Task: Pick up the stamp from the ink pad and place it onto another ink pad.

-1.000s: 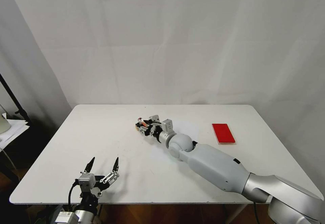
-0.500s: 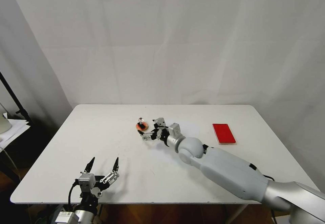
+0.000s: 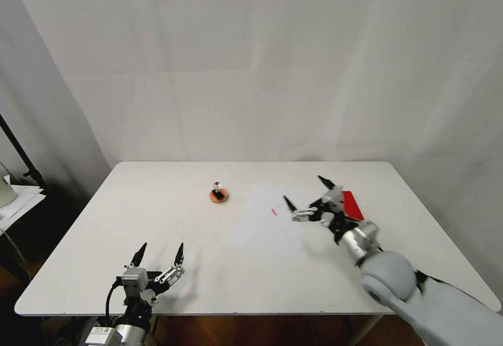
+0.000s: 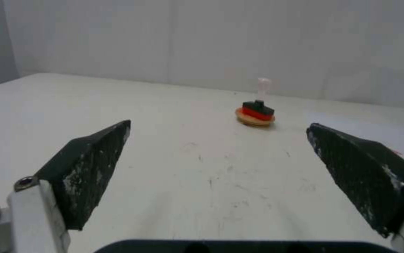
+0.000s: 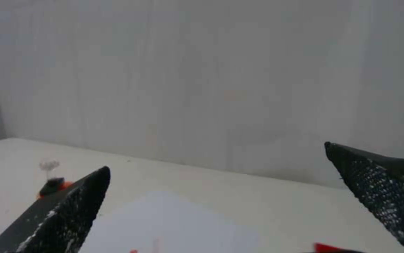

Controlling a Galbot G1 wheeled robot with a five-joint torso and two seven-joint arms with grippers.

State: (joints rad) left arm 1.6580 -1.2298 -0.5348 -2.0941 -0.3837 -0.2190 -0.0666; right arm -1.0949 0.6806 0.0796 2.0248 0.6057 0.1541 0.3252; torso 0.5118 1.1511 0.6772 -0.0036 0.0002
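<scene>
The stamp [image 3: 216,186], black base with a clear knob, stands upright on the small round orange-red ink pad [image 3: 219,196] at the table's middle back. It also shows on that pad in the left wrist view, stamp [image 4: 258,101] on round pad [image 4: 255,120], and in the right wrist view as stamp [image 5: 50,175]. My right gripper [image 3: 304,189] hovers open and empty well to the right of it, in front of the red rectangular ink pad [image 3: 353,204], partly covering it. My left gripper [image 3: 160,249] rests open at the table's front left.
A white sheet of paper [image 3: 264,225] with a small red mark [image 3: 273,211] lies flat between the round pad and the right gripper. The white table [image 3: 157,189] has its front edge close to the left gripper. A dark stand [image 3: 21,157] is off to the left.
My right gripper let go of the stamp on the round pad and drew back to the right toward the red pad, open. The left arm stayed still.
</scene>
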